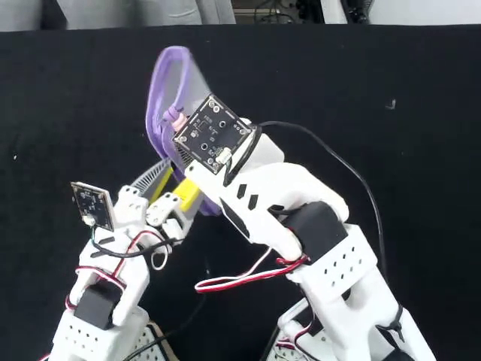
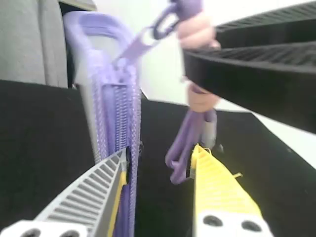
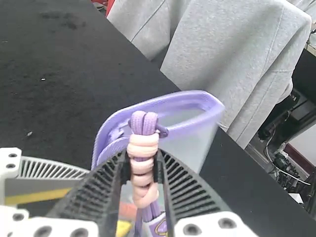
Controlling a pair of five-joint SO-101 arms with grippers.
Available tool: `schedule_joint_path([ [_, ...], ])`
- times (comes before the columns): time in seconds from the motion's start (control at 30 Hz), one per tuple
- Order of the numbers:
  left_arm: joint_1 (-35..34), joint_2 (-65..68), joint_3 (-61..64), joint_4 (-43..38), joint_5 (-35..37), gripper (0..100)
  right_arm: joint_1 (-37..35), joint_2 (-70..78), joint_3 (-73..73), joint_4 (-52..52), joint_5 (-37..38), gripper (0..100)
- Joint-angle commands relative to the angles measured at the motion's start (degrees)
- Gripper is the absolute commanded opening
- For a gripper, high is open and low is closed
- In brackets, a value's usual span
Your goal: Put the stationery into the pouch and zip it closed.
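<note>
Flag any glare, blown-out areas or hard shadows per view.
High view: even light, black table swallows shadows, no glare. Left wrist view: background beyond the pouch blown out white. Right wrist view: evenly lit, cord free of glare.

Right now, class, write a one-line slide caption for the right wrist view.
Right pincer shut on the cord pull of the pouch, upright over the table.

Light's pretty even and bright, black table (image 1: 421,90) swallows any shadows, left wrist view's backdrop blows out white toward 1 o'clock
</note>
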Motion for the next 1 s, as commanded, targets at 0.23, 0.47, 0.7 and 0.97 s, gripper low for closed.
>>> schedule_joint_path([
  [0.23, -6.2, -0.26, -1.1, -5.27, 0.62, 21, -0.44, -0.04, -2.86, -1.05, 0.26, 1.1],
  [0.47, -6.81, -0.26, -3.12, -0.62, 0.53, 21, -0.18, -0.04, -2.77, -0.62, 0.26, 1.1],
  [0.7, -6.81, -0.35, -12.79, 13.63, 0.53, 21, -0.18, 0.22, -2.77, -0.88, 0.26, 1.1],
  [0.97, -6.9, -0.35, -11.65, 13.63, 0.53, 21, -0.18, 0.04, -1.54, -1.05, 0.26, 1.1],
])
